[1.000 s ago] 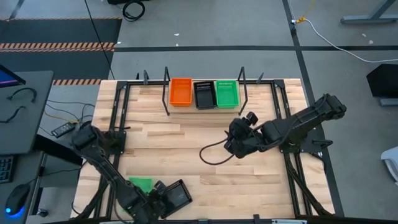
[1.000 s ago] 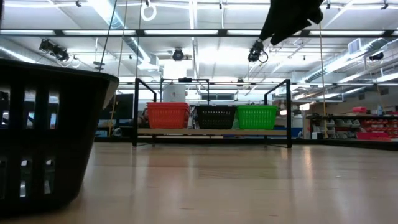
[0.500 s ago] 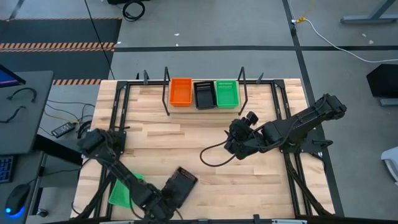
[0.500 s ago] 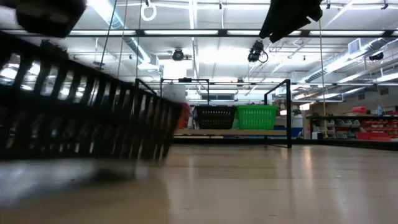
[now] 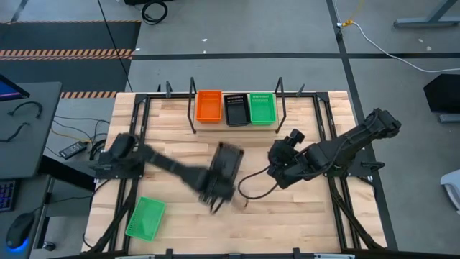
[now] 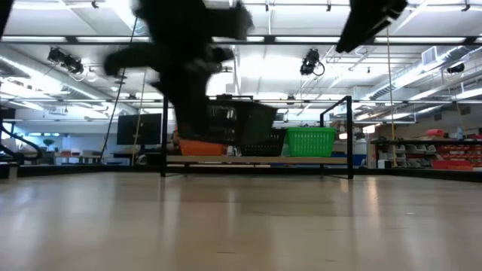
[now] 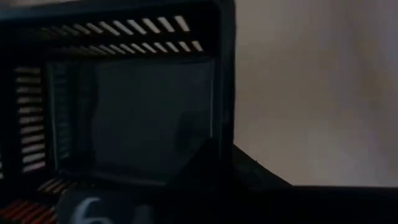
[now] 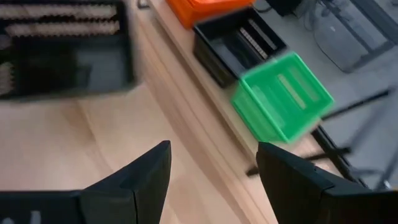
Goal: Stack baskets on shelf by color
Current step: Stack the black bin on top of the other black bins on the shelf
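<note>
A black basket (image 5: 228, 162) hangs over the middle of the table, with my left gripper (image 5: 214, 196) shut on it; the low view shows this basket (image 6: 242, 124) blurred and clear of the tabletop. One green basket (image 5: 146, 218) lies on its bottom near the table's near left corner. On the shelf (image 5: 237, 124) at the far edge stand an orange basket (image 5: 209, 106), a black basket (image 5: 236, 109) and a green basket (image 5: 262, 108) side by side. My right gripper (image 8: 214, 180) hovers open right of centre, touching nothing. My left gripper holds the black basket by its near short end (image 7: 186, 171), coming from the left, a little from the far side, and slanting down. The gripper's own dark body hides the fingers on the rim. The basket is lifted clear, its open top (image 7: 124, 106) facing the wrist camera.
Black wire rods (image 5: 192, 104) stand upright at both ends of the shelf. Black frame rails (image 5: 136, 137) run along the table's left and right sides. A black cable (image 5: 248, 188) loops in the air to the left of my right gripper.
My left gripper has swung from the table's near left corner toward the middle and the far edge, carrying the black basket up off the boards and turning it about. The green basket it stood beside stays on the table.
</note>
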`<act>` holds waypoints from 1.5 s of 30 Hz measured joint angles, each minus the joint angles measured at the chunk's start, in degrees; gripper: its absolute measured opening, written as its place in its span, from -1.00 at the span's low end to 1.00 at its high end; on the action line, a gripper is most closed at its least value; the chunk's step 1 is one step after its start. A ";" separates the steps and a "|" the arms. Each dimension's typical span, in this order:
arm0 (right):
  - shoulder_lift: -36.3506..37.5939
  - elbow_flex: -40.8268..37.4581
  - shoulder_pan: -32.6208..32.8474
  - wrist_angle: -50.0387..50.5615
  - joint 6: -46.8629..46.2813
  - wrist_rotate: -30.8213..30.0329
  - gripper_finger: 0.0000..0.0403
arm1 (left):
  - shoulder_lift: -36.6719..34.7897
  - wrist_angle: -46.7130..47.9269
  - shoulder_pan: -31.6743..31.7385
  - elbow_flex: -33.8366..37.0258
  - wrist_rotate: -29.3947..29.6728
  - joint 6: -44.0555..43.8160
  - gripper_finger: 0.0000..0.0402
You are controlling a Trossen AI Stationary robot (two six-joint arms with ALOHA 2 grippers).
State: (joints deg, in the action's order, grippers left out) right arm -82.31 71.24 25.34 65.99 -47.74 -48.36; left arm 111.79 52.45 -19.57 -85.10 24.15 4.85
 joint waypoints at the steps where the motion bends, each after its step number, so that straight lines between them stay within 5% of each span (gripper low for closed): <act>1: 0.29 0.00 0.42 2.53 -2.01 0.00 0.20 | 0.00 -0.44 2.37 0.02 0.38 -0.08 -0.98; 12: 2.83 0.00 7.01 23.01 -25.27 -7.99 0.20 | -5.43 -15.86 15.37 0.07 -3.37 9.32 -0.99; 17: 2.83 0.00 6.92 23.13 -25.59 -12.44 0.20 | -5.92 -14.80 22.77 -1.44 -7.95 9.90 -0.99; 31: 2.80 0.00 3.71 22.90 -20.13 -12.69 0.20 | -6.02 -19.40 36.84 -5.64 -20.97 10.82 -0.99; 45: 2.76 0.00 0.76 22.82 -16.60 -14.99 0.20 | -0.66 -21.99 38.72 -5.64 -24.42 10.84 -0.98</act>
State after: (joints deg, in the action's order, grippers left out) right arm -79.55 71.24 26.10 88.81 -64.34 -63.35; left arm 111.13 30.46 19.14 -90.74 -0.28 15.68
